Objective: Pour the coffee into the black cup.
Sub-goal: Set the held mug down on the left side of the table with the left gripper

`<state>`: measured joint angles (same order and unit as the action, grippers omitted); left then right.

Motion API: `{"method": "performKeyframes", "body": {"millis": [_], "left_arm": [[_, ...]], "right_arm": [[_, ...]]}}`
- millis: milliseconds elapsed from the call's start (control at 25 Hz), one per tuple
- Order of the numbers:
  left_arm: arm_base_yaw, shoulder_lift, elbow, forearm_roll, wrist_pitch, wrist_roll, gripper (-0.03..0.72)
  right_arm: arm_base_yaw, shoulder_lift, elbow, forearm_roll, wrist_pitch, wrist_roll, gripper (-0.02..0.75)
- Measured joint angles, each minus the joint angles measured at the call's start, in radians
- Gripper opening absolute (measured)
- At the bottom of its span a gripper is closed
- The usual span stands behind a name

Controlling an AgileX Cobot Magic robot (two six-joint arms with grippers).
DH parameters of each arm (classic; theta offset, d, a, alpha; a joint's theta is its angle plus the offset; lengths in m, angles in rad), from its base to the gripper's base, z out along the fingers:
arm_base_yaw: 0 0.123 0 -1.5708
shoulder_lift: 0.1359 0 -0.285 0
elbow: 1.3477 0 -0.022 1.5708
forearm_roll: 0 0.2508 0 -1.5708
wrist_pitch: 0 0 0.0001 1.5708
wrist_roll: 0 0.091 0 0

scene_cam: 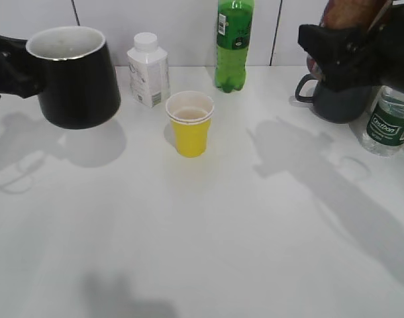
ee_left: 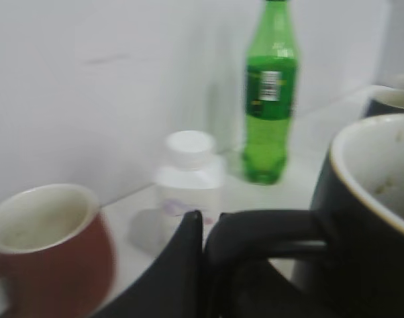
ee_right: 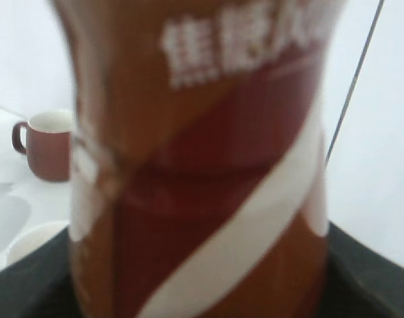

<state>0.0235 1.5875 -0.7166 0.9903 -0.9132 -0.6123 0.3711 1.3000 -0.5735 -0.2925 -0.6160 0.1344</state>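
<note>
My left gripper [ee_left: 203, 265] is pinched nearly shut on the loop handle of the black cup [scene_cam: 75, 76], holding it clear of the table [scene_cam: 202, 252] at the far left, upright or close to it, its shadow lying below. My right gripper [scene_cam: 334, 50] stands fairly wide, its jaws closed around the waist of the coffee bottle [ee_right: 202, 165], which it carries high at the far right, above the dark grey mug [scene_cam: 338, 99].

As I judge it, both pick-ups are done and so is the pour: the two are well apart, with the yellow cup [scene_cam: 190, 122] on the table between them. The black cup's pale inside shows only some specks, no liquid that I can see. Left to do: set the black cup down at the left and let go, then put the bottle down.

The exterior view gives the whole layout, including the white carton-like bottle [scene_cam: 148, 69], the green bottle [scene_cam: 234, 43] and a water bottle [scene_cam: 389, 122] at the right edge, but shows little of the coffee bottle. The right wrist view fills with its brown body and white swoosh. I cannot tell whether its cap is off. Only the wrist views show the maroon mug [ee_left: 46, 252].
</note>
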Motion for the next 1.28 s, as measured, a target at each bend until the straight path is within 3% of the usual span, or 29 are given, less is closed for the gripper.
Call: {"method": "performKeyframes", "body": {"millis": [600,960,1280], "left_arm": [[0.018,0.162,0.010,-0.335,-0.060,0.271,0.034],[0.018,0.331,0.010,-0.437,-0.183,0.404,0.034],[0.018,0.414,0.000,-0.486,-0.209,0.444,0.034]], "right_arm": [[0.000,0.000,0.000,0.000,-0.027,0.000,0.528],[0.000,0.000,0.000,0.000,-0.028,0.000,0.528],[0.000,0.000,0.000,0.000,-0.028,0.000,0.528]]}}
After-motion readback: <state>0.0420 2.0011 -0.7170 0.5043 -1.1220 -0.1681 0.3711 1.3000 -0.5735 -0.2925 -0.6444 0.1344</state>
